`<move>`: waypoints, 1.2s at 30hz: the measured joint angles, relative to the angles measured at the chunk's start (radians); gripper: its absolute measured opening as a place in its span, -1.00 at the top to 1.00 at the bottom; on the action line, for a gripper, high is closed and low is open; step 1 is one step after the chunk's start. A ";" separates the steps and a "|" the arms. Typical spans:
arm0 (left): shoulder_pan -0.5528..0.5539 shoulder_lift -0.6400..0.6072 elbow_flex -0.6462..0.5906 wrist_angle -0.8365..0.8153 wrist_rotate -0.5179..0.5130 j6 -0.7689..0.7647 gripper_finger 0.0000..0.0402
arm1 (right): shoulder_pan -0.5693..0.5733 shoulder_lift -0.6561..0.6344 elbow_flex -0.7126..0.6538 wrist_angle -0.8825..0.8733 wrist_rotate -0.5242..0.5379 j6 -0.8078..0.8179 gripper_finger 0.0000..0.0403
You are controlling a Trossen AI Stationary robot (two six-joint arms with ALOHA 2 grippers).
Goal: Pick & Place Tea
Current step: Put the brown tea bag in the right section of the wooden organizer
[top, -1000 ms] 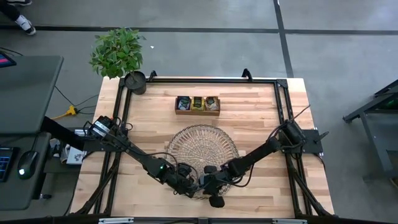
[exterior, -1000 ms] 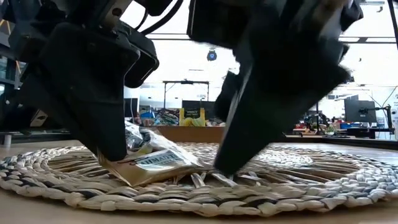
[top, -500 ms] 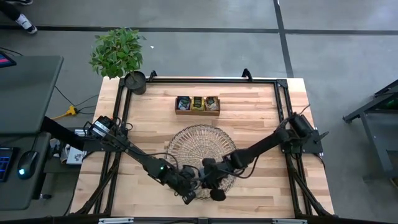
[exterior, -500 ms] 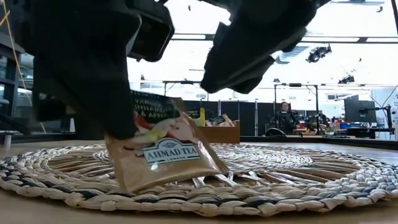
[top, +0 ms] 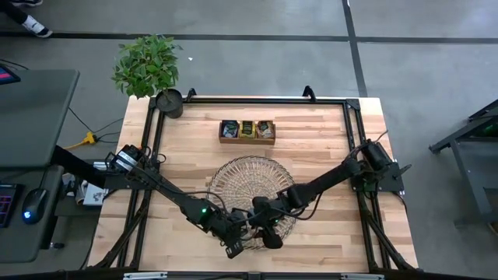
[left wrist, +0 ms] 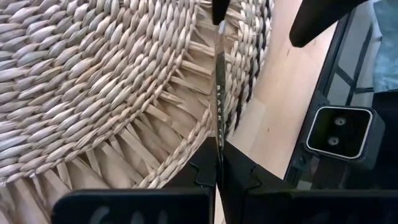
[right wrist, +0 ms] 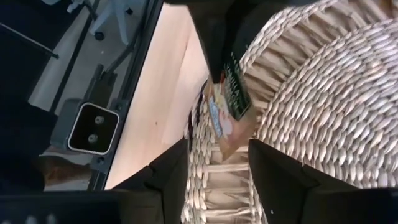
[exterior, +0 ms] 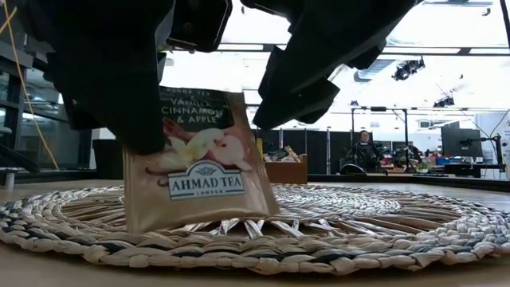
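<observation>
A tea sachet (exterior: 199, 163) in a tan and dark wrapper stands upright over the near rim of the round woven tray (top: 253, 187). My left gripper (left wrist: 219, 165) is shut on it. In the left wrist view the sachet (left wrist: 218, 106) shows edge-on. My right gripper (right wrist: 217, 168) hovers open just beside and above it. Its fingers stand apart with the sachet (right wrist: 227, 106) beyond them, and they touch nothing. In the high view both grippers meet at the tray's near edge, left (top: 236, 247) and right (top: 266, 233). My left gripper pinches the sachet between its two fingers at its upper left part (exterior: 163, 139), reaching down from above. The sachet's two flat faces lie against the fingers (left wrist: 205, 177). It hangs upright below them, label facing the near side, its lower edge (exterior: 199, 223) down at the tray's weave.
A wooden box (top: 247, 131) with more sachets stands at the far middle of the table. A potted plant (top: 148, 66) is at the far left corner. Black frame rails (top: 352, 148) run along the table's sides. A person (exterior: 365, 147) sits far off in the room behind.
My right gripper has opened and risen off the tray. My left gripper has gone up with the sachet. The sachet lay nearly flat on the weave. It has tipped up and now stands upright.
</observation>
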 joint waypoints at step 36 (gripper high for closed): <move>0.001 0.000 0.016 -0.007 -0.050 -0.007 0.99 | -0.011 -0.001 0.001 0.056 0.070 -0.068 0.99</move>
